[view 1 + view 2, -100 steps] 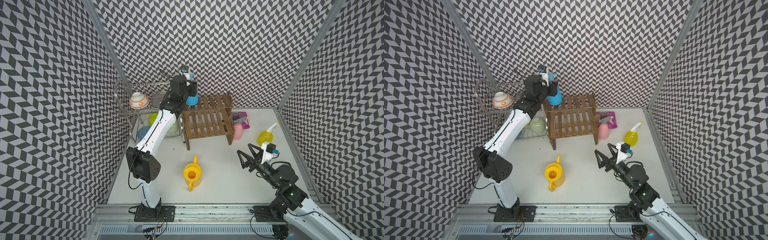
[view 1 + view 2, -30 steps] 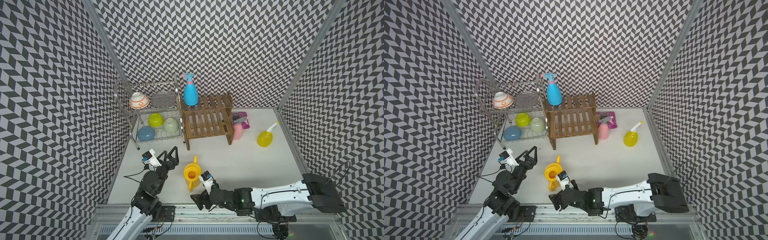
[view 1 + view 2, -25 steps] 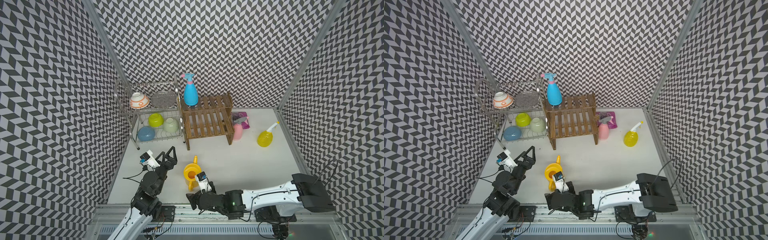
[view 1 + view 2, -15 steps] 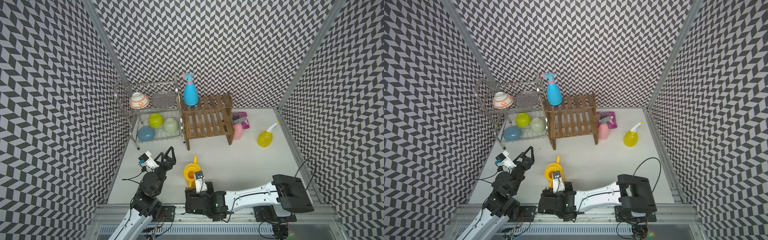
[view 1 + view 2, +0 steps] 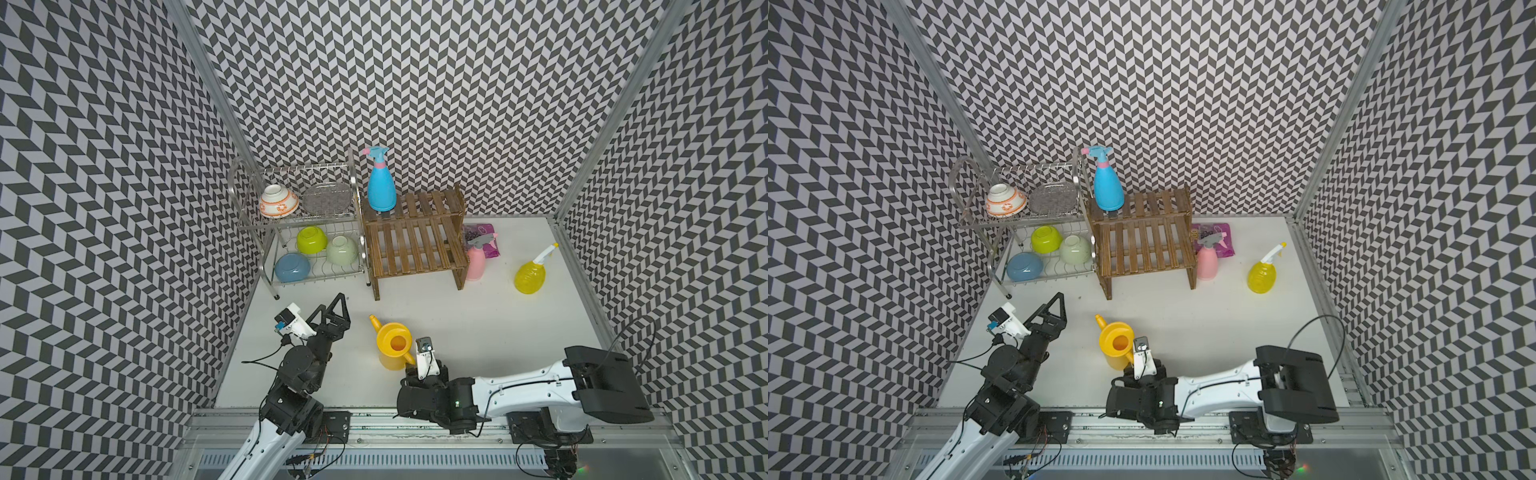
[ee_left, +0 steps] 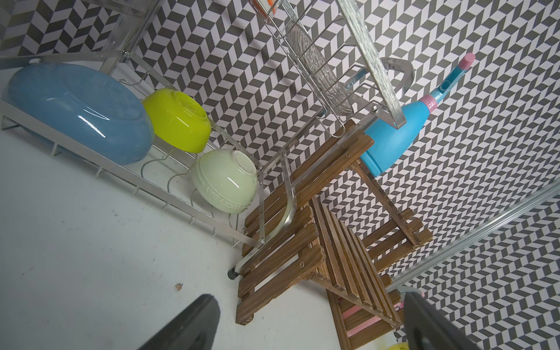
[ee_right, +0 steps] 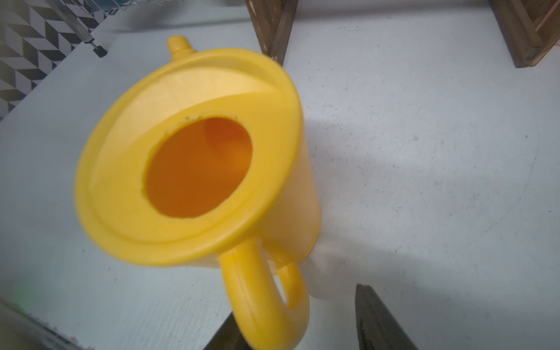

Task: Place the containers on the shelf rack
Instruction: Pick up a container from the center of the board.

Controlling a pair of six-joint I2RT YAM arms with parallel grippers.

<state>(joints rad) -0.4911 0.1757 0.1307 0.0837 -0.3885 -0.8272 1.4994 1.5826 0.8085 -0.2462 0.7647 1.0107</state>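
The opaque yellow watering can (image 5: 392, 345) (image 5: 1115, 343) (image 7: 115, 188) stands upright on the white table near the front. My right gripper (image 7: 295, 303) (image 5: 409, 370) is low in front of it, its jaws on either side of the can's handle (image 7: 266, 303). One finger lies against the handle; a gap shows at the other. My left gripper (image 5: 332, 305) (image 5: 1052, 305) (image 6: 307, 298) hangs open and empty left of the can. The blue spray bottle (image 5: 380, 189) (image 6: 394, 136) stands on the top tier of the shelf rack (image 5: 411, 245) (image 5: 1142, 245). The pink bottle (image 5: 476, 262) and translucent yellow bottle (image 5: 529, 277) stand on the table to its right.
A silver wire dish rack (image 5: 316, 216) with several bowls stands against the left side of the shelf rack. A flat purple packet (image 5: 482, 230) lies behind the pink bottle. Patterned walls close in three sides; a metal rail (image 5: 374, 419) runs along the front edge.
My right gripper has come down and moved left to the watering can's handle, and its jaws have narrowed around it. The left arm has come down from the shelf rack to the front left.
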